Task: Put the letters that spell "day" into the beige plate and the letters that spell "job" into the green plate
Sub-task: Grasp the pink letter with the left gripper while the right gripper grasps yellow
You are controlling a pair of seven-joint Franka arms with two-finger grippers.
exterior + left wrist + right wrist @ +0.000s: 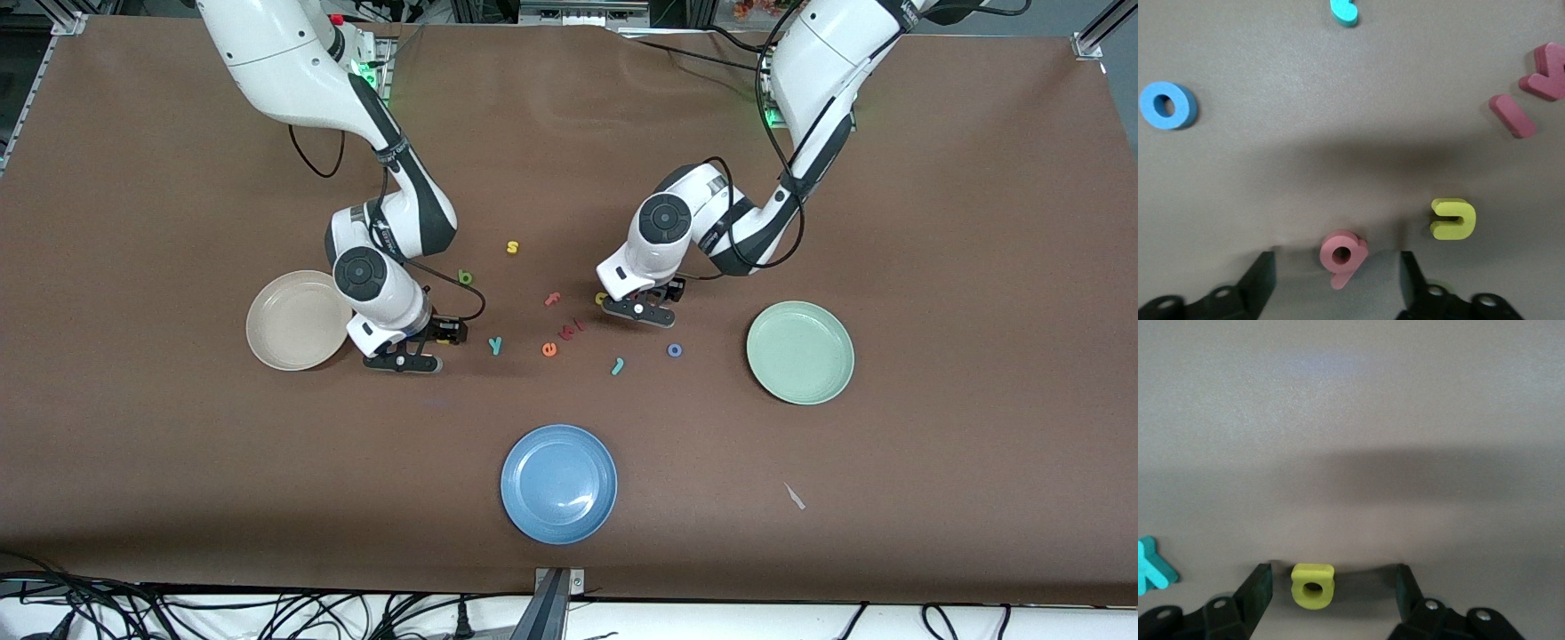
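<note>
Toward counter centre | left hand (637, 310) is hanging open, straddling red-pink "b" (1343, 257), stem lying along the gap | right hand (402, 362) is hanging open beside beige plate (267, 342), straddling yellow "a" (1313, 585), off-centre toward one finger

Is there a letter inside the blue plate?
No, the blue plate is bare in the front view, and the letters, like the teal y, lie on the brown table farther from the front camera.

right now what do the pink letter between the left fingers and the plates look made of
Pink letter: likely foam, matte with thick, soft-cornered edges. Beige plate, green plate and blue plate: smooth and faintly glossy, plastic or glazed ceramic; cannot tell which.
</note>
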